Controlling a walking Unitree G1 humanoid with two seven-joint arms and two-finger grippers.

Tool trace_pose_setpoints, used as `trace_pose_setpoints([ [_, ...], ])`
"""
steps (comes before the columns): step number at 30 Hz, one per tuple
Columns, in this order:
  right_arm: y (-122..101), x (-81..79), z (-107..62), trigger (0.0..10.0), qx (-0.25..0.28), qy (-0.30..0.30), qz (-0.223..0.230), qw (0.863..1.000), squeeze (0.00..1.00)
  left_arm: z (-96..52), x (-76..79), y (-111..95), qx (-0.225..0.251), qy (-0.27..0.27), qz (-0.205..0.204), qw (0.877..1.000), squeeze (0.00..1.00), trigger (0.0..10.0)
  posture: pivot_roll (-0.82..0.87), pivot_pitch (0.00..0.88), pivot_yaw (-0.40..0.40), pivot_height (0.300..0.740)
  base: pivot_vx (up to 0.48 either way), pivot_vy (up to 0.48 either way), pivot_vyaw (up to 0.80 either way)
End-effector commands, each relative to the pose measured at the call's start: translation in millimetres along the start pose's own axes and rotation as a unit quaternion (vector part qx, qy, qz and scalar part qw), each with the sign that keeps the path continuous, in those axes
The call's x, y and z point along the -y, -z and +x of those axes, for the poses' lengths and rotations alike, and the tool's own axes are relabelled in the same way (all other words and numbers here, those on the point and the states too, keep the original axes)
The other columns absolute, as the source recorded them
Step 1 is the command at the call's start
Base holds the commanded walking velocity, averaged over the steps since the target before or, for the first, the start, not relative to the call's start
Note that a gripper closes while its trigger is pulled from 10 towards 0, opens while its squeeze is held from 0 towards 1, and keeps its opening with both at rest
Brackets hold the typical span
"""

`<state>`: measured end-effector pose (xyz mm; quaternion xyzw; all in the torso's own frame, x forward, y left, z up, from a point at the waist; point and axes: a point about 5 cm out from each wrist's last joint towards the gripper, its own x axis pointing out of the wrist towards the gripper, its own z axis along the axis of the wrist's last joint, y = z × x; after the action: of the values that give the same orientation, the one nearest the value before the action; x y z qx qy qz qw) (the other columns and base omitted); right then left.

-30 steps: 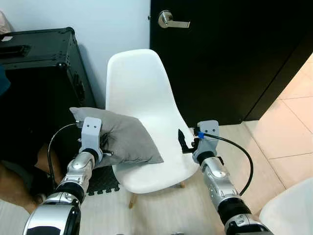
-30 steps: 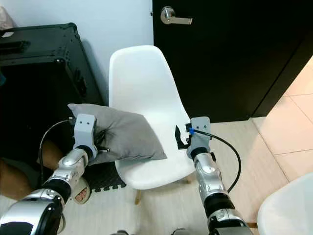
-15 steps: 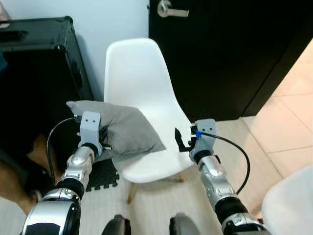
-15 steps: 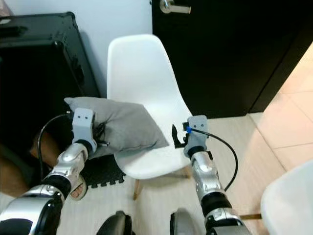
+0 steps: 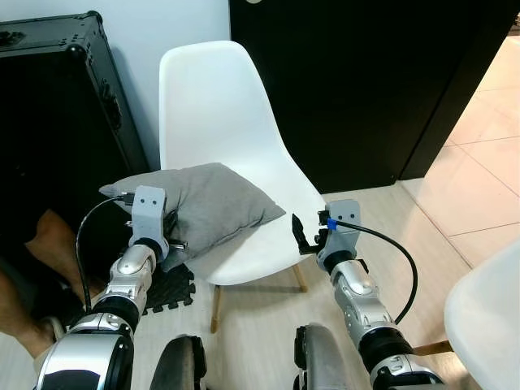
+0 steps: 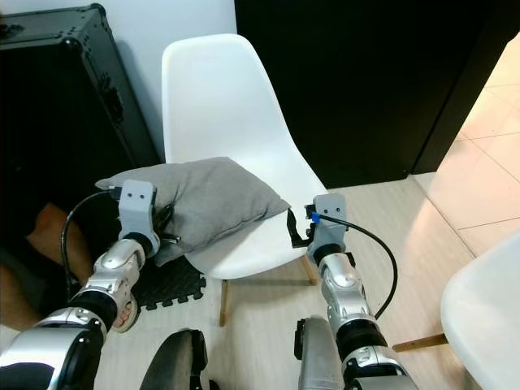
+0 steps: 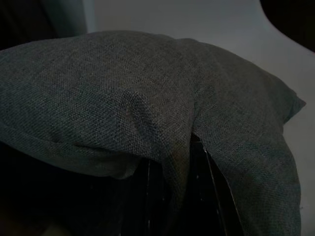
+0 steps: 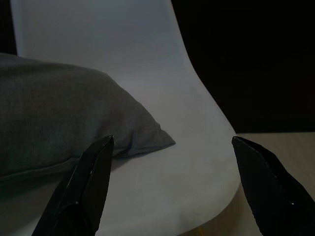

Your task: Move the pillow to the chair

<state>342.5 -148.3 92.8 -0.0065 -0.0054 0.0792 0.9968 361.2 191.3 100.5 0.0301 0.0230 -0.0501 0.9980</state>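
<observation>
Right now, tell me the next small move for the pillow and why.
Probably carry the left gripper a little further over the seat, then let go. It is shut on the grey pillow, whose far corner already lies on the white chair, while the held end overhangs the seat's left edge above the black floor mat. The right gripper hangs open by the seat's front, apart from the pillow.

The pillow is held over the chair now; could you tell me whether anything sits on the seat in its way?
Nothing visible does. The left gripper holds the pillow over the bare seat of the chair.
</observation>
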Motion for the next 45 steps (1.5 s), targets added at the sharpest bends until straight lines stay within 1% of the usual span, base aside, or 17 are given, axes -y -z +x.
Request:
trace_pose_setpoints([
  [1, -0.7, -2.6, 0.2, 10.0, 0.004, -0.003, 0.008, 1.000, 0.00, 3.7, -4.1, -13.8, 0.031, 0.006, 0.016, 0.999, 0.00, 10.0, -0.02, 0.136, -0.004, 0.595, 0.000, 0.000, 0.00],
  [3, -2.7, -2.5, -0.1, 10.0, 0.010, -0.007, 0.006, 1.000, 0.00, 9.7, -11.8, -33.2, 0.067, -0.008, -0.001, 0.998, 0.00, 10.0, -0.04, 0.149, -0.011, 0.595, 0.000, 0.000, 0.00],
  [5, -2.7, -2.5, -0.1, 10.0, 0.010, -0.007, 0.006, 1.000, 0.00, 9.7, -11.8, -33.2, 0.067, -0.008, -0.001, 0.998, 0.00, 10.0, -0.04, 0.149, -0.011, 0.595, 0.000, 0.000, 0.00],
  [6, -3.5, -1.1, -1.3, 10.0, 0.012, -0.010, 0.001, 1.000, 0.00, 16.9, -19.3, -58.0, 0.105, -0.022, -0.008, 0.994, 0.00, 10.0, -0.05, 0.165, -0.018, 0.595, 0.000, 0.000, 0.00],
  [9, -2.2, 0.4, -3.5, 10.0, 0.009, -0.012, -0.003, 1.000, 0.00, 23.9, -24.0, -80.8, 0.128, -0.033, -0.010, 0.991, 0.00, 10.0, -0.06, 0.173, -0.021, 0.595, 0.000, 0.000, 0.00],
  [11, -2.2, 0.4, -3.5, 10.0, 0.009, -0.012, -0.003, 1.000, 0.00, 23.9, -24.0, -80.8, 0.128, -0.033, -0.010, 0.991, 0.00, 10.0, -0.06, 0.173, -0.021, 0.595, 0.000, 0.000, 0.00],
  [12, -0.2, 1.1, -6.6, 10.0, 0.007, -0.013, -0.006, 1.000, 0.00, 31.4, -10.3, -97.8, 0.141, 0.036, -0.010, 0.989, 0.00, 10.0, -0.07, 0.181, -0.019, 0.595, 0.000, 0.000, 0.00],
  [13, -0.2, 1.1, -6.6, 10.0, 0.007, -0.013, -0.006, 1.000, 0.00, 31.4, -10.3, -97.8, 0.141, 0.036, -0.010, 0.989, 0.00, 10.0, -0.07, 0.181, -0.019, 0.595, 0.000, 0.000, 0.00],
  [14, 0.6, 1.2, -7.8, 10.0, 0.007, -0.014, -0.008, 1.000, 0.00, 33.7, 1.1, -98.6, 0.132, 0.086, 0.000, 0.987, 0.00, 10.0, -0.07, 0.183, -0.017, 0.595, 0.000, 0.000, 0.00],
  [16, 1.6, 1.5, -9.6, 10.0, 0.006, -0.014, -0.009, 1.000, 0.00, 34.9, 18.6, -88.8, 0.094, 0.152, 0.037, 0.983, 0.00, 10.0, -0.08, 0.188, -0.015, 0.595, 0.000, 0.000, 0.00],
  [22, 3.2, 1.6, -12.3, 10.0, 0.005, -0.012, -0.010, 1.000, 0.00, 28.2, 28.8, -55.3, 0.030, 0.173, 0.048, 0.983, 0.00, 10.0, -0.08, 0.191, -0.013, 0.595, 0.000, 0.000, 0.00],
  [28, 2.4, 0.0, -12.6, 10.0, 0.005, -0.014, -0.010, 1.000, 0.00, 17.9, 20.0, -25.6, -0.029, 0.161, 0.057, 0.985, 0.00, 10.0, -0.08, 0.190, -0.014, 0.595, 0.000, 0.000, 0.00],
  [33, 2.1, -1.3, -12.6, 10.0, 0.004, -0.017, -0.010, 1.000, 0.00, 13.2, 4.1, -16.6, -0.052, 0.121, 0.059, 0.990, 0.00, 10.0, -0.07, 0.188, -0.021, 0.595, 0.000, 0.000, 0.00],
  [34, 2.1, -1.8, -12.5, 10.0, 0.003, -0.019, -0.010, 1.000, 0.00, 12.7, 0.1, -16.8, -0.052, 0.111, 0.057, 0.991, 0.20, 10.0, -0.07, 0.188, -0.023, 0.595, 0.000, 0.000, 0.00],
  [35, 2.1, -2.1, -12.5, 10.0, 0.003, -0.019, -0.010, 1.000, 0.00, 12.6, -1.9, -17.5, -0.051, 0.106, 0.056, 0.991, 0.20, 10.0, -0.07, 0.188, -0.023, 0.595, 0.000, 0.000, 0.00],
  [36, 2.0, -2.3, -12.1, 10.0, 0.002, -0.020, -0.010, 1.000, 0.00, 13.2, -3.5, -19.6, -0.048, 0.104, 0.047, 0.992, 1.00, 10.0, -0.07, 0.187, -0.024, 0.595, 0.000, 0.000, 0.00],
  [45, 1.1, -3.7, -10.1, 10.0, 0.001, -0.020, -0.010, 1.000, 0.00, 15.9, -6.3, -27.6, -0.027, 0.090, 0.021, 0.995, 1.00, 10.0, -0.06, 0.178, -0.019, 0.595, 0.000, 0.000, 0.00],
])
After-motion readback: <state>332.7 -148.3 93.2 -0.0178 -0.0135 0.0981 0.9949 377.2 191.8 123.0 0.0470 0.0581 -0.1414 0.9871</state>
